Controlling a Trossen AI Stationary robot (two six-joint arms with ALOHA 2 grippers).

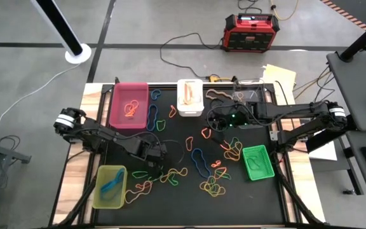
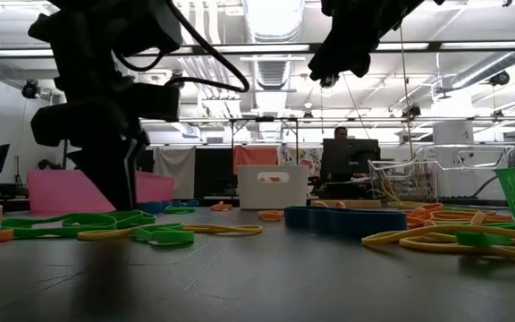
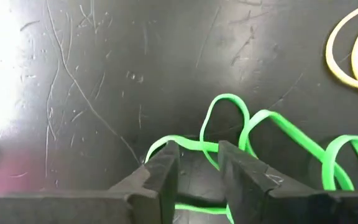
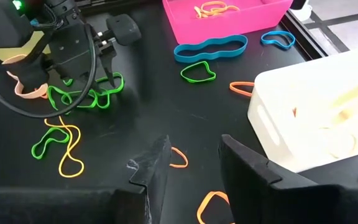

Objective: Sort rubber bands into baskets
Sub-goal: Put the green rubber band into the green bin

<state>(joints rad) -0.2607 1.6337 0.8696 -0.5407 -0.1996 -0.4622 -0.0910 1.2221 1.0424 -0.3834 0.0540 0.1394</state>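
Observation:
Many rubber bands lie loose on the black mat (image 1: 189,191). My left gripper (image 3: 197,163) is low at the mat, open, with a strand of a bright green rubber band (image 3: 272,121) running between its fingertips; it also shows in the high view (image 1: 159,160). My right gripper (image 4: 191,158) is open and empty above the mat, beside the white basket (image 4: 316,118), over an orange band (image 4: 179,158). The pink basket (image 1: 129,105), white basket (image 1: 189,97), green basket (image 1: 258,162) and yellow-green basket (image 1: 110,186) each hold bands. A clear basket shows at the far right of the mat, partly behind my right arm. My left gripper's fingers point down at the mat and stand on either side of one strand of the green band (image 3: 199,145), which lies flat on the mat. I cannot tell whether the fingertips (image 3: 166,163) touch it.
A long blue band (image 4: 210,48) and a small green band (image 4: 197,71) lie near the pink basket. Yellow and orange bands (image 1: 211,186) cluster at the near middle. Black cables (image 1: 227,95) and paper lie at the far right. A red-and-black power box (image 1: 251,32) stands on the floor beyond.

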